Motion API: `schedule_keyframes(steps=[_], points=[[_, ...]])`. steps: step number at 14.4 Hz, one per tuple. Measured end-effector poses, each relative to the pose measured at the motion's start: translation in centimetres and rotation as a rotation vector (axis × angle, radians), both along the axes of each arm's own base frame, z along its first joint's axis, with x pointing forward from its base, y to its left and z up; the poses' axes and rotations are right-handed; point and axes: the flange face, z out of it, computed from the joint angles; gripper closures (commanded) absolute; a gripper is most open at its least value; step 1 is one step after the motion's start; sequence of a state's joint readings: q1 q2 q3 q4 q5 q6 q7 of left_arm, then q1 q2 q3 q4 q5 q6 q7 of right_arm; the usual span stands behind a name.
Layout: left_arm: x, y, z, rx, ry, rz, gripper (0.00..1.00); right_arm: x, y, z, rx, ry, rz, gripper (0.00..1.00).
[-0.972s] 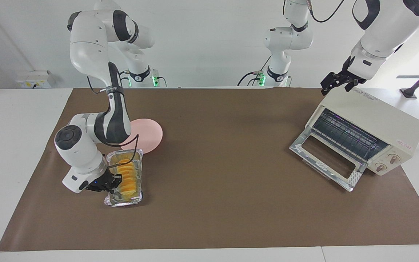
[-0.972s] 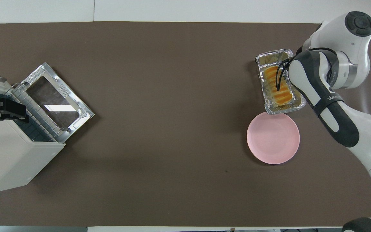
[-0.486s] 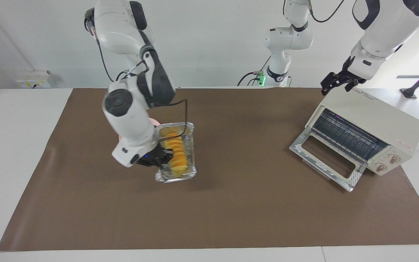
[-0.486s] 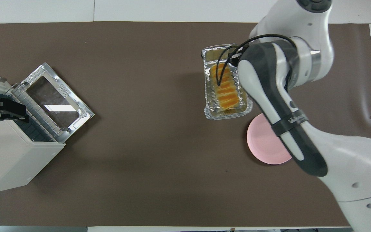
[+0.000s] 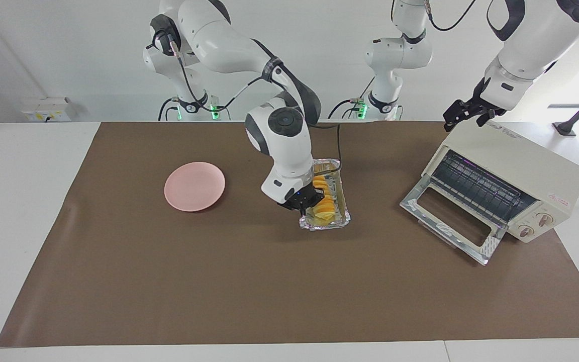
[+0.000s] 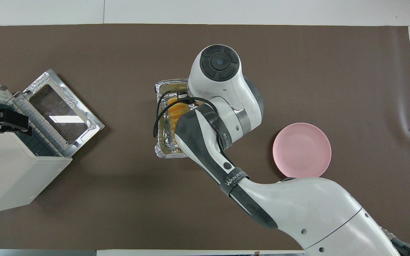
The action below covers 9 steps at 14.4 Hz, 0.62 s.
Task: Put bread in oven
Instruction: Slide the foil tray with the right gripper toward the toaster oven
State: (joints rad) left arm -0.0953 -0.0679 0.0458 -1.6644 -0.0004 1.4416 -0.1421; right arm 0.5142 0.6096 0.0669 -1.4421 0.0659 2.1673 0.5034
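Note:
The bread is a golden-yellow ridged loaf lying in a crinkled foil tray over the middle of the mat. My right gripper is shut on the tray's rim, on the side toward the right arm's end. From overhead the right arm covers that gripper and most of the bread; the tray shows around it. The tray is held off the mat. The cream oven stands at the left arm's end with its glass door dropped open. My left gripper waits open over the oven's top.
A round pink plate lies bare on the brown mat toward the right arm's end. The oven's open door juts out over the mat toward the tray. The wire rack shows inside the oven.
My right arm has carried the foil tray with the bread from beside the pink plate to the middle of the mat, toward the oven. The left arm has not moved.

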Motion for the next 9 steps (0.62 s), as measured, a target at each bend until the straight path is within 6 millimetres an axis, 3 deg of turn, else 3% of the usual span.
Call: schedule_keyframes(steps=[1,2,3,6,9], points=[[0.0,0.0,0.0,0.000,0.000,0.000,0.00,-0.5,-0.1,-1.3,0.002,-0.006,0.000,1.00],[0.0,0.0,0.0,0.000,0.000,0.000,0.00,-1.1,-0.2,-2.1,0.004,-0.012,0.001,0.87],[0.0,0.0,0.0,0.000,0.000,0.000,0.00,-1.6,-0.2,-2.6,0.004,-0.013,0.003,0.04],[0.0,0.0,0.0,0.000,0.000,0.000,0.00,-2.0,-0.6,-1.9,0.002,-0.011,-0.003,0.00],[0.0,0.0,0.0,0.000,0.000,0.000,0.00,-1.1,-2.5,0.8,-0.036,0.039,-0.030,0.00]])
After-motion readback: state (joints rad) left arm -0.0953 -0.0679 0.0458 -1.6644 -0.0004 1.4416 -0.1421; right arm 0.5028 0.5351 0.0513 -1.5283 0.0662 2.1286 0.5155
